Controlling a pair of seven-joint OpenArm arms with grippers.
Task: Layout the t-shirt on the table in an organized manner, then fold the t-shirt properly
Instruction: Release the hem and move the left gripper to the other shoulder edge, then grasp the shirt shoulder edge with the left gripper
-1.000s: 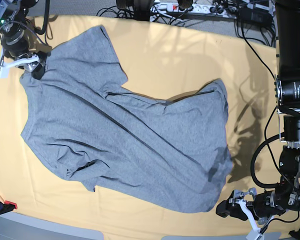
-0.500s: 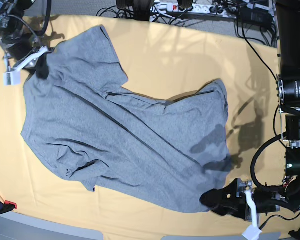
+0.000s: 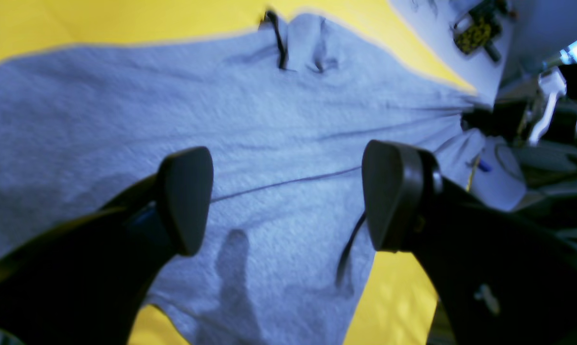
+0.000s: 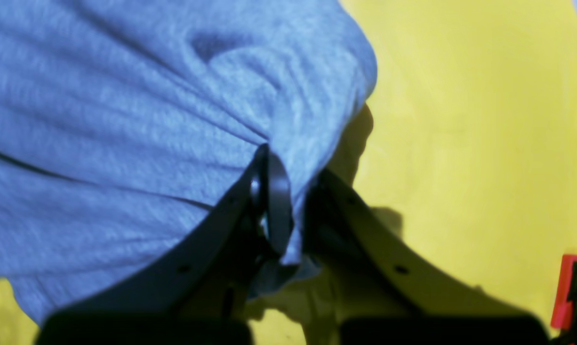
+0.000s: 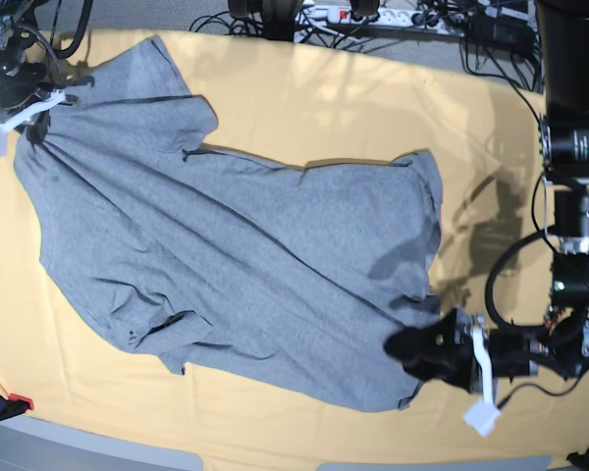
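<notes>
On the table [image 5: 304,108], one t-shirt [image 5: 236,265]: right fingers [image 4: 278,211] pinch it, left fingers [image 3: 187,196] spread wide.

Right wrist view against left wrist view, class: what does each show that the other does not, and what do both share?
Only the right wrist view shows up close the right gripper shut on a bunched edge of the t-shirt. Only the left wrist view shows the left gripper open above the t-shirt's flat fabric, pinching nothing. Both show the grey shirt on the yellow table.

The t-shirt [image 5: 236,265] lies spread diagonally on the table [image 5: 324,108], 2 tools at opposite corners.
</notes>
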